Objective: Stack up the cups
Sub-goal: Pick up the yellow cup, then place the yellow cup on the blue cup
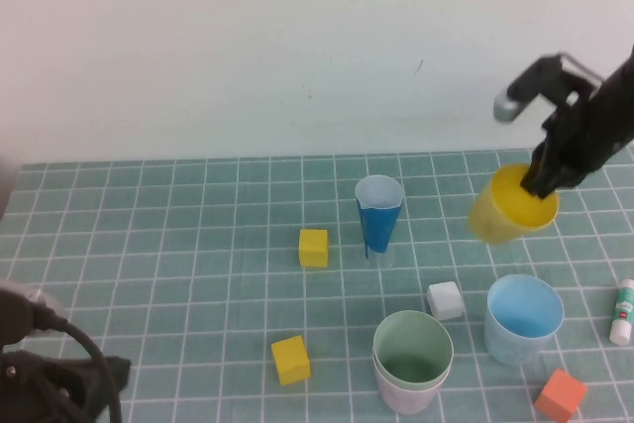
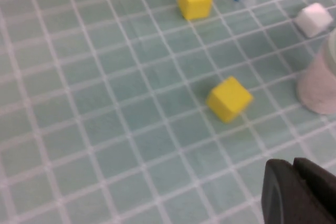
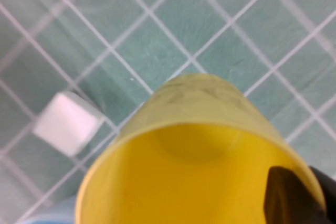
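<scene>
A green tiled tabletop (image 1: 198, 245) is seen from above, with a pale wall behind it. At the right, the right gripper (image 1: 543, 183) is raised above the tabletop with its jaws closed on the rim of the yellow cup (image 1: 507, 207). The cup is held in the air and tilted: its long axis slants, with the mouth turned up and toward the robot and the base pointing down and away to the left. In the right wrist view the yellow cup (image 3: 199, 161) fills most of the picture, its lower part is cut off, and only a dark jaw tip is seen at its rim.

Below it, the blue cup (image 1: 523, 316) stands upright on the tabletop, mouth up. Near it to the left, the green cup (image 1: 413, 348) is nested upright inside the pink cup (image 1: 406, 395), of which only a low band is seen.

A narrow blue-and-white cone cup (image 1: 378, 213) stands farther back. Two yellow cubes (image 1: 313, 248), a white cube (image 1: 445, 299) and an orange cube (image 1: 560, 393) lie scattered about. A small bottle (image 1: 623, 311) is cut off at the right edge.

The left gripper (image 1: 59, 383) is moving high at the near left corner, jaws closed and empty; it is partly cut off.
</scene>
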Motion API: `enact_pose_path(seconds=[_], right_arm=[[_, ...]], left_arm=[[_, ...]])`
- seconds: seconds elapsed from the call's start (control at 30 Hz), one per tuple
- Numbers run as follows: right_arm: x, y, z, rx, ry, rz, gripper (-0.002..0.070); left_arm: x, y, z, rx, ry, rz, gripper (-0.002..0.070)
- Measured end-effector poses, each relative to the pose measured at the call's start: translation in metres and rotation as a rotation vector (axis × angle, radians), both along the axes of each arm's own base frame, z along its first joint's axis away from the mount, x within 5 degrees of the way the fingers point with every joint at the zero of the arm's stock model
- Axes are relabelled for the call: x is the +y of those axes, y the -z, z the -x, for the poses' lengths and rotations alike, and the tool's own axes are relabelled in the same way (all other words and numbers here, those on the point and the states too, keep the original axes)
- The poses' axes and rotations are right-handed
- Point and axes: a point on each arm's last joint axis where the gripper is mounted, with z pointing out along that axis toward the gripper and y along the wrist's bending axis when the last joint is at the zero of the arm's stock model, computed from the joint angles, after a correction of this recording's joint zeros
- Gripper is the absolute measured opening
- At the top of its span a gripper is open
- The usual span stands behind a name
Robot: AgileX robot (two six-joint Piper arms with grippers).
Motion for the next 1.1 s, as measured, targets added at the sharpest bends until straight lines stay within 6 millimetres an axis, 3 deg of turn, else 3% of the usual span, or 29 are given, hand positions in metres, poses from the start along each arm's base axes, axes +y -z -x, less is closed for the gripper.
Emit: enact_pose_path(seconds=[0.13,0.27,0.57,0.7,0.83,1.1], right_arm=[[0.000,-0.041,0.008,0.041,0.018,-0.007,0.0014],[-0.003,-0.055,0.024,0.134,0.020,0.013,0.0014],[-0.006,-0.067,0.072,0.230,0.001,0.028,0.0014],[-0.006,-0.063,0.089,0.267,-0.006,0.004,0.0014],[-0.006,-0.048,0.091,0.254,0.011,0.005,0.0014],[-0.006,-0.047,0.082,0.149,-0.002,0.008,0.0014]], left_arm=[[0.006,-0.002,-0.005,-0.105,0.022,-0.137,-0.0001],[0.011,-0.006,-0.010,-0.203,0.027,-0.242,-0.0001],[0.002,-0.020,-0.016,-0.387,0.063,-0.133,-0.0001],[-0.005,-0.015,-0.014,-0.469,0.121,-0.064,-0.0001],[-0.008,-0.009,-0.013,-0.496,0.149,-0.035,-0.0001],[-0.010,-0.012,-0.012,-0.535,0.168,-0.015,-0.0001]])
